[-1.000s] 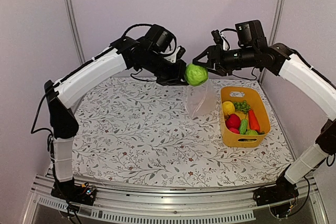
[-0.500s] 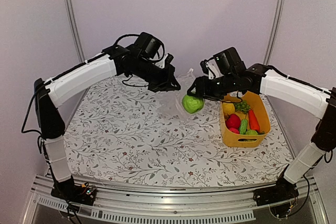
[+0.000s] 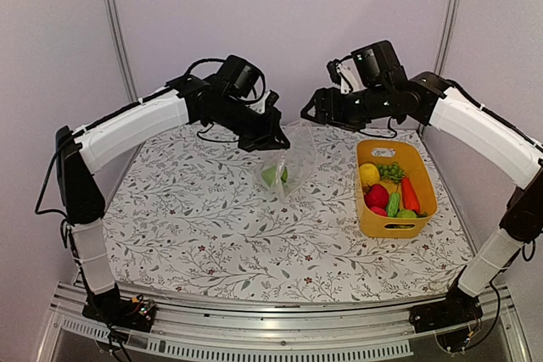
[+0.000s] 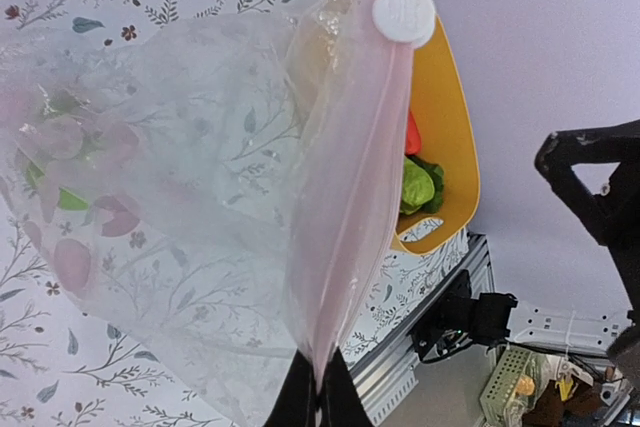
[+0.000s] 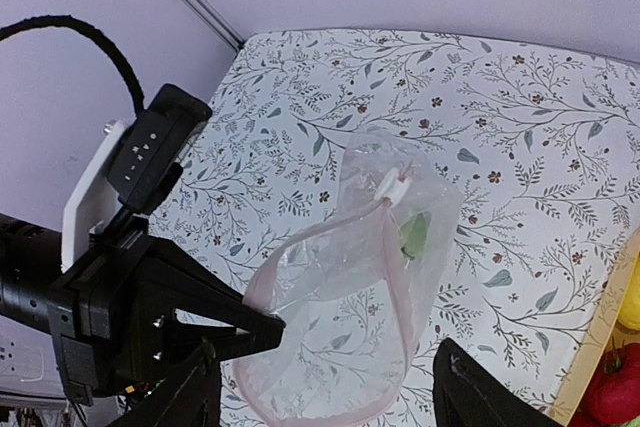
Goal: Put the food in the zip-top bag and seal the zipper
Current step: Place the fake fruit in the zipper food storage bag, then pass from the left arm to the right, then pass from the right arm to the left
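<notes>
Left arm (image 3: 136, 125): upright from the near-left base, elbow high at the left edge, forearm reaching right and inward. Wrist tipped downward. Jaws pinched tight on the rim of the bag (image 3: 293, 154).
Right arm (image 3: 484, 129): upright from the near-right base, forearm stretched left and upward. Wrist tipped downward, facing the left wrist. Jaws spread wide, nothing between them.

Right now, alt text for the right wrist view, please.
A clear zip-top bag hangs open over a floral table, pinched at its rim by the left fingers, a green food piece inside. The right fingers sit apart and empty at the bottom.
</notes>
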Robot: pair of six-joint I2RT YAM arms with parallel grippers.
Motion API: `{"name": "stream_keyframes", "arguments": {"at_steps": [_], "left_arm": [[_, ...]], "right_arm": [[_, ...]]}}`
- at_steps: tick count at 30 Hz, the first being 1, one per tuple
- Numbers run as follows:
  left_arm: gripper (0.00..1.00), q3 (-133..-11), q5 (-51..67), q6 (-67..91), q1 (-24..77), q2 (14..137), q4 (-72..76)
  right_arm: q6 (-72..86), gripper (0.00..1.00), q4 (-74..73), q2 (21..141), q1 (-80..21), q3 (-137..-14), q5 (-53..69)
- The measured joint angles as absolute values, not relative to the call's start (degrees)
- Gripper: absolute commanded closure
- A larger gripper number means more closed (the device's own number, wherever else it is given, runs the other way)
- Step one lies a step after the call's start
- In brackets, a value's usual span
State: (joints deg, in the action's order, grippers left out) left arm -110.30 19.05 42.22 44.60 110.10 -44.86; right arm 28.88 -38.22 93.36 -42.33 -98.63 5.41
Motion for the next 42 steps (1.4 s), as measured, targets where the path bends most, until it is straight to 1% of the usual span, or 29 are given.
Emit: {"name": "stream_keyframes", "arguments": {"at_steps": [3,6,8,9,11,13,14,15,16,17,18,19,21,26,34,38,42], "left_arm": [[1.0,-110.52,18.98,42.02,44.58,110.1,-45.23],[1.0,-111.18,18.79,41.67,44.56,110.1,-45.98],[1.0,-111.81,18.61,41.43,44.56,110.1,-46.57],[1.0,-112.16,18.57,41.28,44.56,110.1,-46.83],[1.0,-112.62,18.55,40.88,44.56,110.1,-47.46],[1.0,-112.86,18.37,40.45,44.56,110.1,-47.99],[0.98,-113.01,18.24,40.23,44.56,110.08,-48.42],[0.93,-113.21,17.96,40.03,44.56,110.08,-48.93],[0.84,-113.47,17.56,39.83,44.56,110.08,-49.36],[0.75,-113.71,17.17,39.42,44.56,110.1,-49.74],[0.63,-114.1,16.47,38.96,44.56,110.1,-50.48],[0.59,-114.76,15.09,39.38,44.62,110.1,-51.53],[0.58,-116.97,11.84,38.7,45.08,110.28,-54.46],[0.58,-124.46,2.15,37.74,47.27,110.61,-60.4],[0.6,-122.69,-3.09,38.13,51.44,110.24,-64.58],[0.68,-122.39,-5.89,38.76,51.99,110.26,-67.26],[0.83,-122.87,-9.28,39.55,52.12,110.28,-69.43]], "right_arm": [[27.46,0.3,-40.56,93.95,-42.52,-98.61,4.32],[26.0,0.33,-42.19,95.57,-43.31,-98.61,3.33],[25.32,0.38,-42.87,97.14,-44.03,-98.61,2.79],[24.82,0.43,-43.05,98.0,-44.38,-98.61,2.39],[24.25,0.58,-43.38,99.55,-44.8,-98.5,1.83],[24.16,0.81,-43.72,100.92,-45.04,-98.39,0.97],[23.77,0.9,-43.75,101.47,-45.06,-98.39,0.62],[23.51,0.97,-43.72,101.89,-45.06,-98.39,0.47],[23.51,1.0,-43.72,102.32,-45.06,-98.39,0.4],[24.38,1.0,-43.77,102.85,-45.06,-98.41,0.47],[24.34,1.0,-43.81,103.07,-45.06,-98.45,0.58],[24.84,1.0,-43.97,103.33,-45.04,-98.63,0.8],[26.35,1.0,-44.01,103.37,-45.04,-98.87,1.5],[31.42,1.0,-44.05,103.37,-45.04,-100.2,3.79],[36.25,1.0,-43.88,103.37,-45.04,-102.43,6.46],[37.63,1.0,-43.72,103.37,-45.04,-103.15,6.9],[38.28,1.0,-43.59,103.37,-44.95,-104.05,7.55]]}}
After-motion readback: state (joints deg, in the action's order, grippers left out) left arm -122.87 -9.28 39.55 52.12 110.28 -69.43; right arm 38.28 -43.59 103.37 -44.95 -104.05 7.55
